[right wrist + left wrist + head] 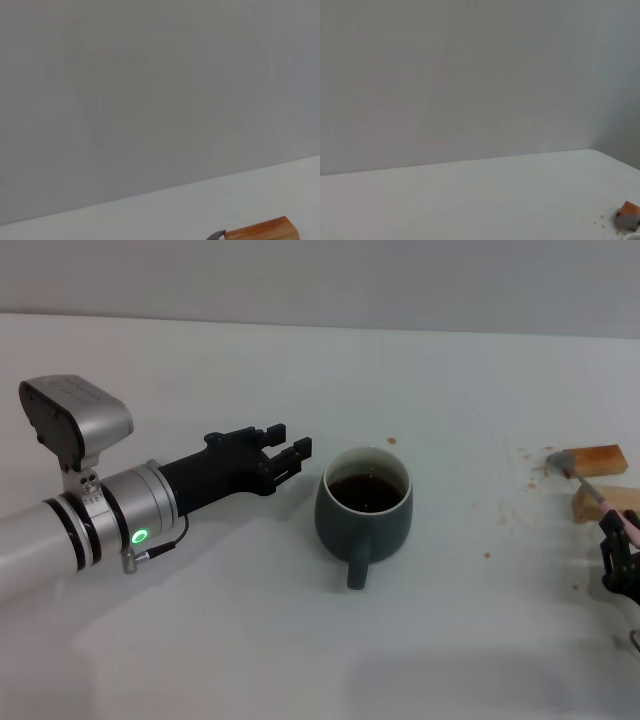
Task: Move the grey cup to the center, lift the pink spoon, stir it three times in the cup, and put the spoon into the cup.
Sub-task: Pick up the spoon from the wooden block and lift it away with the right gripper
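The white table (250, 640) is smooth, flecked with brown crumbs at its right; the left gripper (292, 453) hovers just left of the grey cup (365, 515), its fingers parted and empty; the cup, rounded and glazed, holds dark brown liquid, handle toward the robot; the right gripper (622, 558) grips the pink spoon (590, 485), which rests on two tan wooden blocks (600, 460).

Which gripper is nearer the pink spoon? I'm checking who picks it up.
Right. The right gripper sits at the pink spoon handle by the wooden blocks; the left gripper is across the table beside the grey cup.
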Robot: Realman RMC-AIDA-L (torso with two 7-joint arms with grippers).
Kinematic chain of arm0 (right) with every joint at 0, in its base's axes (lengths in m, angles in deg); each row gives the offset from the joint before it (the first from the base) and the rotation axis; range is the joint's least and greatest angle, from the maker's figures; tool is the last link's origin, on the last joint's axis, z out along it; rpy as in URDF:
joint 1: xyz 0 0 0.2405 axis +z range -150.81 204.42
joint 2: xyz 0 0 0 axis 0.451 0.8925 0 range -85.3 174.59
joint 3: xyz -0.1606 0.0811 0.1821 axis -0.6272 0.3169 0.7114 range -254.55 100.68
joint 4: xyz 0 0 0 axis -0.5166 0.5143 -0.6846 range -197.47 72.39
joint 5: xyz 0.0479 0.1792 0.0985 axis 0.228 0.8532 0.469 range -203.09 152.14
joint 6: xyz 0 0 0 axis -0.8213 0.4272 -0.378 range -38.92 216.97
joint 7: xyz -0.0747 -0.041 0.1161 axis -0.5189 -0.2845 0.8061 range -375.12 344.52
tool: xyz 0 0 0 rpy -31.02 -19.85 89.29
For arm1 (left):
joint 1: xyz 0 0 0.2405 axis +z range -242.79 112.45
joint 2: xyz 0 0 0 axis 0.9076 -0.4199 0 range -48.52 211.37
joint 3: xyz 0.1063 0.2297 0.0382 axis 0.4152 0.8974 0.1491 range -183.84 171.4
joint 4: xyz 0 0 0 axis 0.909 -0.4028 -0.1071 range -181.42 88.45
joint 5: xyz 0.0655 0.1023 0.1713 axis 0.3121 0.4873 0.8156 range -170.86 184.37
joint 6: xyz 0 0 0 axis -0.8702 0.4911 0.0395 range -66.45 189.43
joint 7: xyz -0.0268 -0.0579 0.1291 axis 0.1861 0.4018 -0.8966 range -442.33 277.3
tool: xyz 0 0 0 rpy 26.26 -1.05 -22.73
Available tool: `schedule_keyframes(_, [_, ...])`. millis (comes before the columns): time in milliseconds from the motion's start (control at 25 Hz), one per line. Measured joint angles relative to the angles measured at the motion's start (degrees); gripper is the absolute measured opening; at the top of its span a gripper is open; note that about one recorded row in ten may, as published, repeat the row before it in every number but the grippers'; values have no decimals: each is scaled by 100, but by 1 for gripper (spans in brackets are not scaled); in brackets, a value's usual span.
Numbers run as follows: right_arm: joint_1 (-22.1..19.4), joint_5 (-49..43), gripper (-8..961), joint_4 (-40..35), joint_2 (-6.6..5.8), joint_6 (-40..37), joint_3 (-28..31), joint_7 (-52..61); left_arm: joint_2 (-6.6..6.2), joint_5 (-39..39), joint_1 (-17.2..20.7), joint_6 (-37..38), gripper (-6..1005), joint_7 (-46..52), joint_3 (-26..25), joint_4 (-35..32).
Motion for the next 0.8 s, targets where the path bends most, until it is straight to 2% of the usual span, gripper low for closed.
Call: schedule_keyframes(800, [62,1,116,7,-9,0,35,0,17,0,-9,-81,430,-9,-53,-9])
